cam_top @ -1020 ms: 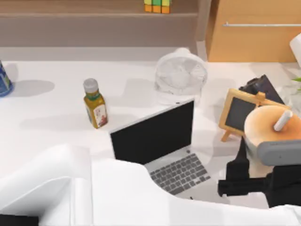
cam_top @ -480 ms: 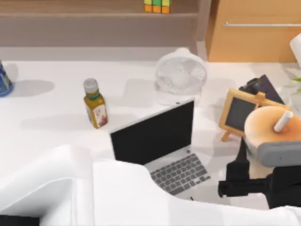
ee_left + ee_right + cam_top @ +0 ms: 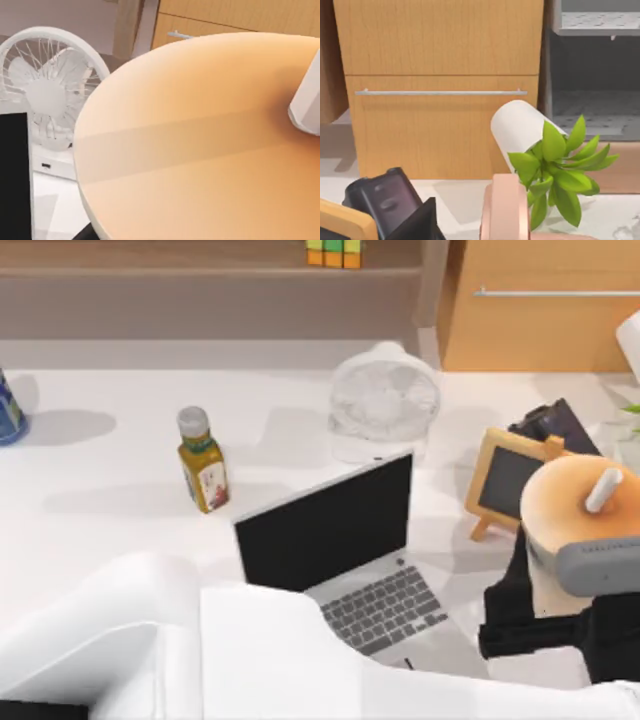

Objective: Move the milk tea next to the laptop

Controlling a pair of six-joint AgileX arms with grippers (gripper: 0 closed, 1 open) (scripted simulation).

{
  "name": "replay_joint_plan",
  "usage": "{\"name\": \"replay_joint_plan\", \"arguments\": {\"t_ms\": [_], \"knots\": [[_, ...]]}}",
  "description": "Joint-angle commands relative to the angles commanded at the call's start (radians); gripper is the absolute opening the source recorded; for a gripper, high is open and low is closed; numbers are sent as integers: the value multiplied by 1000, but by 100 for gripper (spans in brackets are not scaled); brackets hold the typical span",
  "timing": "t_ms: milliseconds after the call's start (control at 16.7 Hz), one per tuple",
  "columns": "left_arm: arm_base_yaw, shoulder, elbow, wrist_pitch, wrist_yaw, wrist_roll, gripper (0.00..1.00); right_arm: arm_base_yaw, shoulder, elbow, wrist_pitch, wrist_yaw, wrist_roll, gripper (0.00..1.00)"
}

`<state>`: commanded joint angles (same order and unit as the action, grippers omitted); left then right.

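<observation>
Milk tea (image 3: 575,502) held beside laptop (image 3: 345,545); fan (image 3: 47,95) behind.

Likely a home office: a laptop (image 3: 345,560), desk fan (image 3: 385,400), small chalkboard (image 3: 505,480) and wooden cabinet (image 3: 442,85).
</observation>
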<state>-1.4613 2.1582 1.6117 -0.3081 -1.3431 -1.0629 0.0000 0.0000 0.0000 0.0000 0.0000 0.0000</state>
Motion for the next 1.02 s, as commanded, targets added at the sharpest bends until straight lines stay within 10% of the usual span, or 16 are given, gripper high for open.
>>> {"name": "replay_joint_plan", "arguments": {"t_ms": [1020], "knots": [[-6,68,-100,-52,61,-2,0,0,0,0,0,0,0,100]]}}
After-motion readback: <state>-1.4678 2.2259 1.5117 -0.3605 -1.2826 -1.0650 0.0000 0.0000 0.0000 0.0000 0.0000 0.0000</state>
